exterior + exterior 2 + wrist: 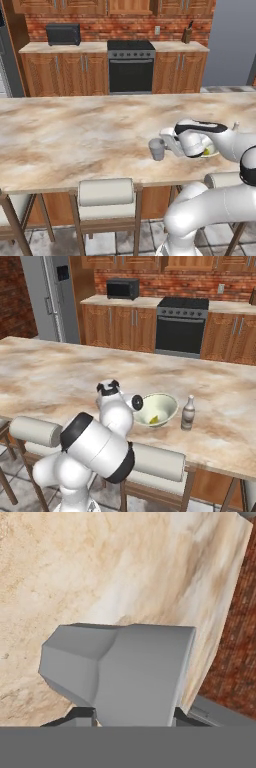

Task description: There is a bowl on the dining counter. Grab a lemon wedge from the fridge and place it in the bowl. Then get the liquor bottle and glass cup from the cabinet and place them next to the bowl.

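**A:** Hand view first: what have you got?

**B:** My gripper (134, 719) is closed partway around the faceted grey glass cup (120, 669), which sits low in the middle of the frame, my dark tips pressing its flanks from either side.

**A:** And in the left base view?

**B:** The cup (157, 149) is held right of centre above the marbled beige dining counter (75, 140), just left of the pale round bowl (212, 150). In the right base view the bowl (159, 408) holds a small yellow lemon wedge (154, 419), and the small grey liquor bottle (188, 413) stands just right of it.

**A:** How will the cup handle?

**B:** I judge it rigid, light, smooth-walled and breakable, so I'd grip mid-height, squarely across the facets.

**A:** Room to move?

**B:** Bare counter spreads left and beyond; the near edge lies close below, with cushioned stools (106, 192) tucked underneath.
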You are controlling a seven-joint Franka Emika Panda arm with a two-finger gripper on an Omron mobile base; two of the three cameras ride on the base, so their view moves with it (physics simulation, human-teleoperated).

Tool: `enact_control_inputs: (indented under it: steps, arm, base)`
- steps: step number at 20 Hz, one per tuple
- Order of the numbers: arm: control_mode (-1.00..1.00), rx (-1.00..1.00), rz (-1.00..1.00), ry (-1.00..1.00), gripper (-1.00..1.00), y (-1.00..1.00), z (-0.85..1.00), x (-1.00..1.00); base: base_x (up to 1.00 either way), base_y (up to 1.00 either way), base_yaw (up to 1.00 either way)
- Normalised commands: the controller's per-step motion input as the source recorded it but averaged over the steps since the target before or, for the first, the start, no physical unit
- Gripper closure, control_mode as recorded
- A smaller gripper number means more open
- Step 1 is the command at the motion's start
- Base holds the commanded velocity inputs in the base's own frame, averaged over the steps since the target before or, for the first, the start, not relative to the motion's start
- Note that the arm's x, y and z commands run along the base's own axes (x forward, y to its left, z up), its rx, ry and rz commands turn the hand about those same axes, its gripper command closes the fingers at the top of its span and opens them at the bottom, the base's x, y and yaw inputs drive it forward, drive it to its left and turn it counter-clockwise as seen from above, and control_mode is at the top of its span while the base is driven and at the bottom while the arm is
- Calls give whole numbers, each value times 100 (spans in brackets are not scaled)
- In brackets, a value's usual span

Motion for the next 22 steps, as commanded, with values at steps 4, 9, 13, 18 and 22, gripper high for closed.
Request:
enact_control_inputs:
  steps: [4,9,13,18,22]
  arm:
    - [-100,0,0,0,100,-19,-18,15]
    - [-100,0,0,0,100,-17,-19,11]
    - [-100,0,0,0,100,-2,-16,7]
    - [-100,0,0,-2,-100,7,-6,-1]
    - [-100,0,0,-1,-100,7,28,-13]
  base:
    - [0,0,0]
    - [0,0,0]
    - [0,0,0]
    - [0,0,0]
    - [0,0,0]
